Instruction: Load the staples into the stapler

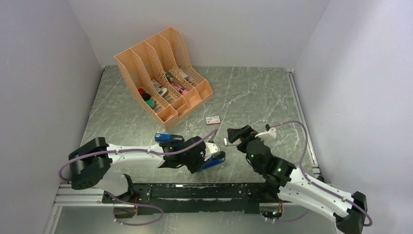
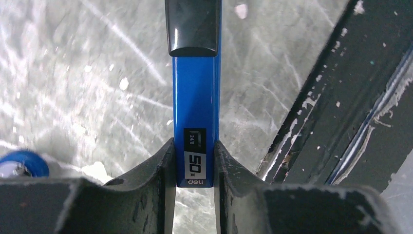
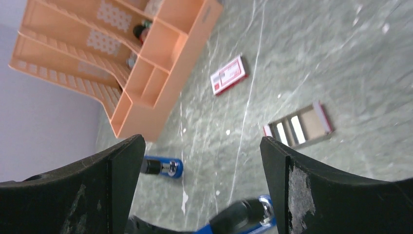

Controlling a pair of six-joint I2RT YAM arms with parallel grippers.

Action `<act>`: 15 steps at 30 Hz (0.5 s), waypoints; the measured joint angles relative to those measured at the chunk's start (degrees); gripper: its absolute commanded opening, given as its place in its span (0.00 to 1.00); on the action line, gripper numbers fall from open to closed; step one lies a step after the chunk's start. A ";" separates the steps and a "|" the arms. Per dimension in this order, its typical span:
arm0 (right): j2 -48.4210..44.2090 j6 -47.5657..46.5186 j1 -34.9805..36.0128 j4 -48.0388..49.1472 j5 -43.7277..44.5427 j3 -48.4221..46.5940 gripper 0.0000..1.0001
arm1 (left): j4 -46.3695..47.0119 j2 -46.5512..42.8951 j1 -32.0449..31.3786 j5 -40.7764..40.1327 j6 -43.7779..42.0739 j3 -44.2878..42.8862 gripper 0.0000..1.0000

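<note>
My left gripper (image 2: 195,146) is shut on the end of a blue stapler (image 2: 195,97) with a "deli 50" label and a black cap at its far end. From above, the gripper (image 1: 209,155) holds this stapler (image 1: 217,161) low by the table's near edge. A second blue, black and chrome piece (image 1: 168,138) lies behind the left arm and also shows in the right wrist view (image 3: 163,166). My right gripper (image 3: 201,141) is open and empty, above the table (image 1: 237,134). The staples (image 3: 290,130) show as pale strips in a small open cardboard tray (image 3: 324,117) on the table beyond the right fingers.
A little white-and-red box (image 1: 213,119) lies flat mid-table, also in the right wrist view (image 3: 228,74). An orange slotted file organiser (image 1: 163,78) with small items stands at the back left. A black frame rail (image 2: 341,97) runs along the near edge.
</note>
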State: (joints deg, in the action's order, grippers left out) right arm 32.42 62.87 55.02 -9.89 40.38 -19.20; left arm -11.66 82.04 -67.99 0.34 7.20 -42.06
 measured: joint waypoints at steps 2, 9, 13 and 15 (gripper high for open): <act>-1.77 -2.01 0.00 -2.34 2.67 -1.99 0.93 | 0.87 1.25 -0.17 2.16 -4.74 -0.76 0.13; -5.66 -2.80 0.00 -12.11 9.42 -4.70 0.93 | 5.07 7.37 -2.05 9.44 -17.68 -3.52 0.52; -5.70 -0.81 0.00 -17.25 10.58 -4.70 0.93 | 6.54 11.10 -2.89 10.29 -21.14 -6.58 0.90; -5.60 -0.07 0.00 -18.82 10.67 -4.70 0.93 | 7.61 11.32 -2.99 9.90 -21.31 -6.82 0.95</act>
State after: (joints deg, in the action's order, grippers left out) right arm 26.83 62.81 55.02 -28.71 51.05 -23.90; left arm -4.05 93.36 -70.98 10.24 -14.11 -48.88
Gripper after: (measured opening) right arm 0.928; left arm 0.876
